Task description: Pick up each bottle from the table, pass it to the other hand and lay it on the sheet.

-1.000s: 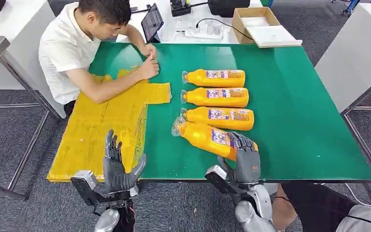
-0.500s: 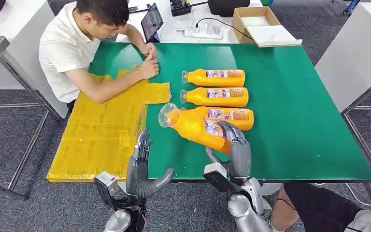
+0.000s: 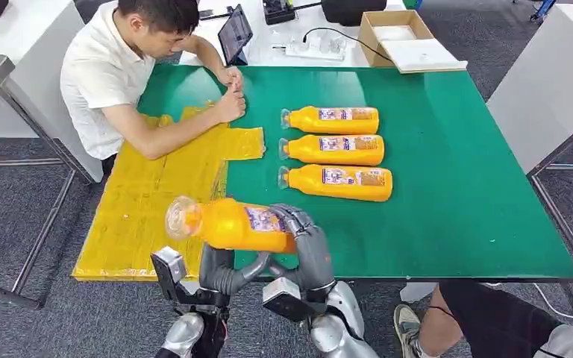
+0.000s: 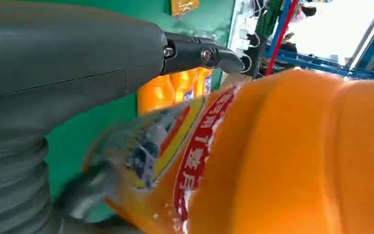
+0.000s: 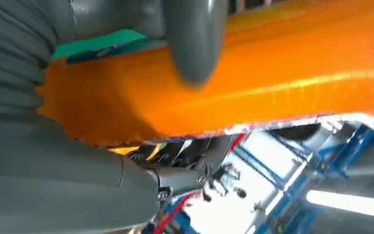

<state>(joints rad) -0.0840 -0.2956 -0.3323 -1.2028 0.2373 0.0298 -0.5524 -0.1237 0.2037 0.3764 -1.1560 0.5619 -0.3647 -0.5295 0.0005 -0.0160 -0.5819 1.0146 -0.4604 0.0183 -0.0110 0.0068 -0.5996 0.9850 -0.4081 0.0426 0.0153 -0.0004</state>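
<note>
My right hand (image 3: 307, 246) grips an orange bottle (image 3: 231, 225) by its base end and holds it level in the air above the table's near edge, its clear cap pointing left over the yellow sheet (image 3: 157, 195). My left hand (image 3: 220, 272) is just beneath the bottle with its thumb spread, and its fingers are hidden behind the bottle. In the left wrist view the labelled bottle (image 4: 297, 156) lies close to the left hand (image 4: 53, 58). In the right wrist view the right hand (image 5: 53, 170) wraps the bottle (image 5: 272, 73). Three more orange bottles (image 3: 333, 149) lie in a row on the green table (image 3: 462, 194).
A person in a white shirt (image 3: 104, 74) sits at the far left, with both hands (image 3: 230, 104) resting on the sheet's far corner. Behind the table are a tablet (image 3: 235, 33) and a cardboard box (image 3: 392, 33). Another person's legs (image 3: 492, 321) are at the near right.
My right hand has lifted the nearest bottle off the table and carried it left toward the sheet. My left hand has moved right and come under the bottle.
</note>
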